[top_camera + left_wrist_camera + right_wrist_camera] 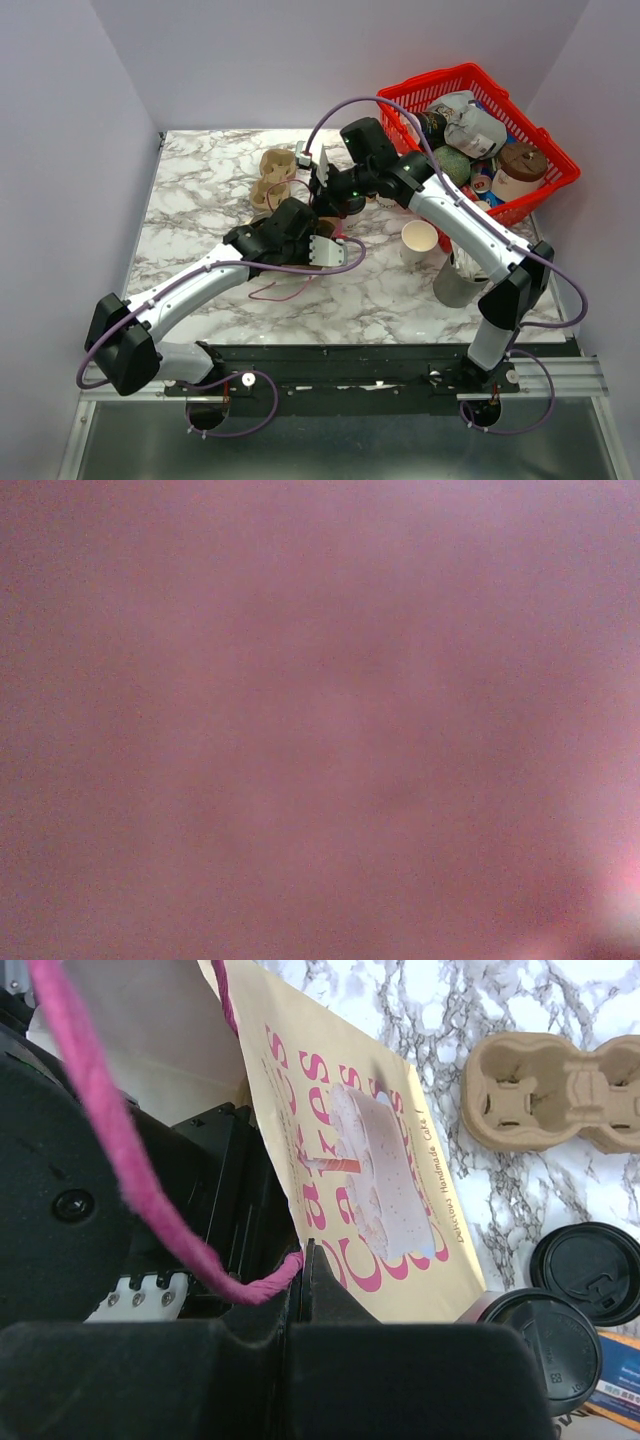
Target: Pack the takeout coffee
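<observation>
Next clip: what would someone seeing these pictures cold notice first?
A yellow paper bag printed with pink "Cakes" stands at the centre of the marble table, its edge pinched in the shut right gripper. Next comes the red basket, crammed with items at the far right corner. The left wrist view is only a pinkish blur.

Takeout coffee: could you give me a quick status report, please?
Right gripper shut on the paper bag at its pink handle. Left gripper unclear, its wrist view blurred out. Takeout coffee lidded, on the table beside the bag, not packed.
</observation>
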### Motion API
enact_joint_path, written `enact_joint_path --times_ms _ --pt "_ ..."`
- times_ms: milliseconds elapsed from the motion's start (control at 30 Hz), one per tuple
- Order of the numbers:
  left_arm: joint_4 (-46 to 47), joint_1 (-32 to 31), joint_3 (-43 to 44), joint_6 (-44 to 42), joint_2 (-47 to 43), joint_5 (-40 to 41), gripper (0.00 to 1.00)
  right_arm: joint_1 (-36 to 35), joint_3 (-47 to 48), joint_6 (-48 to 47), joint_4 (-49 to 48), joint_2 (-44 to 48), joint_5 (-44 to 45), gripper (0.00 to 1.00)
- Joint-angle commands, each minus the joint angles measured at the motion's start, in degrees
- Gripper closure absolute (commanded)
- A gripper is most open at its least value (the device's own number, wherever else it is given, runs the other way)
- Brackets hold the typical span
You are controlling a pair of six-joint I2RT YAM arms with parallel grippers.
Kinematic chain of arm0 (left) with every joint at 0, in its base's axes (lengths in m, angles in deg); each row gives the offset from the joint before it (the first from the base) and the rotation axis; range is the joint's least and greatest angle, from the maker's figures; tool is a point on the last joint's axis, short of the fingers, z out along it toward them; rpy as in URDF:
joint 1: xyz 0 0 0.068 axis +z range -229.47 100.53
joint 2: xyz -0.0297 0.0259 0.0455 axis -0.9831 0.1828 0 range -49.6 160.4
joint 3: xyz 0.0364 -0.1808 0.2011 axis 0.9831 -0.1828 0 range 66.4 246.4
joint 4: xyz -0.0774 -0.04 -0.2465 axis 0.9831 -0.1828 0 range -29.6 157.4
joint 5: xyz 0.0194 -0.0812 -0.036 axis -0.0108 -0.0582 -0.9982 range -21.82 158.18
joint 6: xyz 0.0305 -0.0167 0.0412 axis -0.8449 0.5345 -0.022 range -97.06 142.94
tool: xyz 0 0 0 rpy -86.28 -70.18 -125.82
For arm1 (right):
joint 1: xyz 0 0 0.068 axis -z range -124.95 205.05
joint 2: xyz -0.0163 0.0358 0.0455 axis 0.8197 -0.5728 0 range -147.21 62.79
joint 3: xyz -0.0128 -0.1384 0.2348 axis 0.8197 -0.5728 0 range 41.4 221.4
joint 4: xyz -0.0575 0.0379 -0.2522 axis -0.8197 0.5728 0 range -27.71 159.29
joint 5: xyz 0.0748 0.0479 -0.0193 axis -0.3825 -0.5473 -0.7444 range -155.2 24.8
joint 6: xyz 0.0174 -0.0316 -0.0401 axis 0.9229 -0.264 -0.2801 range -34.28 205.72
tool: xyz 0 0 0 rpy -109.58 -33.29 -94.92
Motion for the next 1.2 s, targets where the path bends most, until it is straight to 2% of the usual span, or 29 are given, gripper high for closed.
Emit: enact_joint_path --times_ms 0,367,633,967,1067,1167 --pt "0.02 -0.24 0.67 -1.54 0.60 2.12 0.88 0.86 2.90 1.62 1.94 -0.96 -4.44 1.00" --pt "-17.81 -0.15 14.65 6.10 0.16 -6.14 0.93 1.21 15.73 2.23 13.89 -7.73 -7.26 1.00" --pt "-19.23 -0.07 13.95 5.41 1.92 -8.08 0.93 2.97 16.62 5.04 14.69 -10.10 -10.69 1.00" --pt "-18.36 -0.07 12.81 2.85 6.58 -5.44 0.93 3.85 14.86 7.33 14.16 -10.02 -9.81 1.00" --pt "-16.69 -0.07 11.85 3.03 6.93 -5.44 0.87 3.85 14.95 7.42 13.99 -10.02 -9.55 1.00" --pt "-14.68 -0.07 11.14 3.38 6.50 -5.45 0.76 3.85 14.77 7.42 13.99 -10.02 -9.46 0.99"
